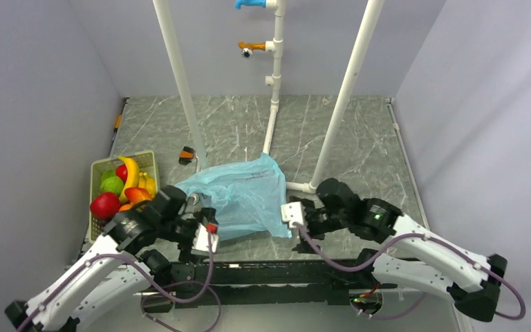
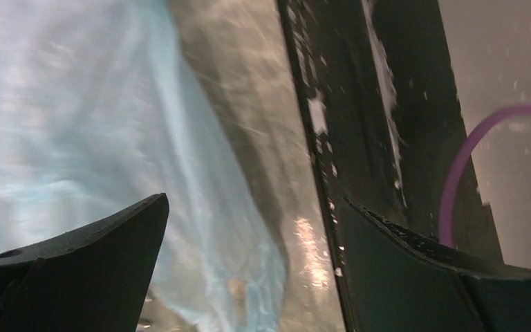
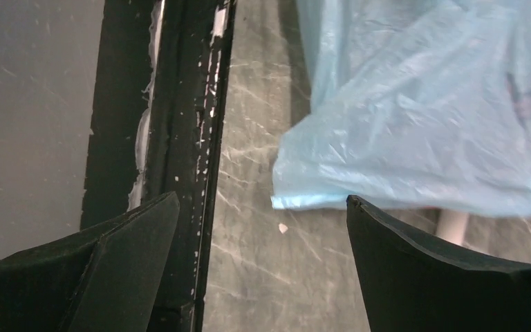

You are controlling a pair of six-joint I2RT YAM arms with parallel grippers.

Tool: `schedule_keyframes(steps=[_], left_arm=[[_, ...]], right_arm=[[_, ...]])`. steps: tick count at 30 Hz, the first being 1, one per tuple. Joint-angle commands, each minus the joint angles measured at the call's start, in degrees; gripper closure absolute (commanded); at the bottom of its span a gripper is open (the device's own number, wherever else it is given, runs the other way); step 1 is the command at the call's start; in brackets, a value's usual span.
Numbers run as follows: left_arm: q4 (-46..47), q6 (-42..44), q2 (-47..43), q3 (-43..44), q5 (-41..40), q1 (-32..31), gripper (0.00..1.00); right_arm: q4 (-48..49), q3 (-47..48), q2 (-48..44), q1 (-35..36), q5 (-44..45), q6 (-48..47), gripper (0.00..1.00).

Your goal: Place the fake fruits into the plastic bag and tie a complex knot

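Observation:
The light-blue plastic bag (image 1: 245, 194) lies flat and crumpled in the middle of the marble table. The fake fruits (image 1: 121, 188) sit piled in a green basket (image 1: 148, 158) at the left: a red one, a green one, bananas and orange pieces. My left gripper (image 1: 205, 236) hovers at the bag's near-left edge, open and empty; in its wrist view the bag (image 2: 97, 131) fills the left side between and beyond the gripper (image 2: 252, 207). At the bag's near-right corner, my right gripper (image 1: 292, 213) is open and empty, the bag corner (image 3: 415, 124) just ahead of the gripper (image 3: 263, 200). No knot is in view.
White pipe posts (image 1: 180, 83) (image 1: 349, 90) rise behind the bag, and a middle pipe (image 1: 274, 76) carries blue and orange taps. A small orange-black object (image 1: 188, 155) lies by the left post. A black rail (image 1: 269, 273) runs along the table's near edge. Grey walls close both sides.

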Motion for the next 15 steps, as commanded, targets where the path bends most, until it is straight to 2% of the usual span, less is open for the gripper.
schedule_keyframes(steps=[1,5,8,13,15], left_arm=[[8.19,-0.9,3.33,-7.49,-17.34,-9.49,0.01],[15.53,-1.66,5.56,-10.96,-23.68,-11.11,0.01],[15.11,-0.58,8.65,-11.44,-25.13,-11.48,0.01],[17.13,-0.08,8.53,-13.85,-25.35,-11.61,0.01],[17.57,1.11,8.41,-15.11,-25.81,-11.72,0.01]], right_arm=[[14.61,-4.4,2.12,5.61,3.94,-5.05,0.04],[24.37,-12.07,2.02,7.91,7.17,-9.71,0.02],[26.99,-15.07,3.53,9.42,8.23,-10.62,0.02],[40.06,-24.24,4.02,13.51,20.39,-14.48,0.02],[45.01,-26.39,5.85,14.13,25.54,-15.27,0.06]])
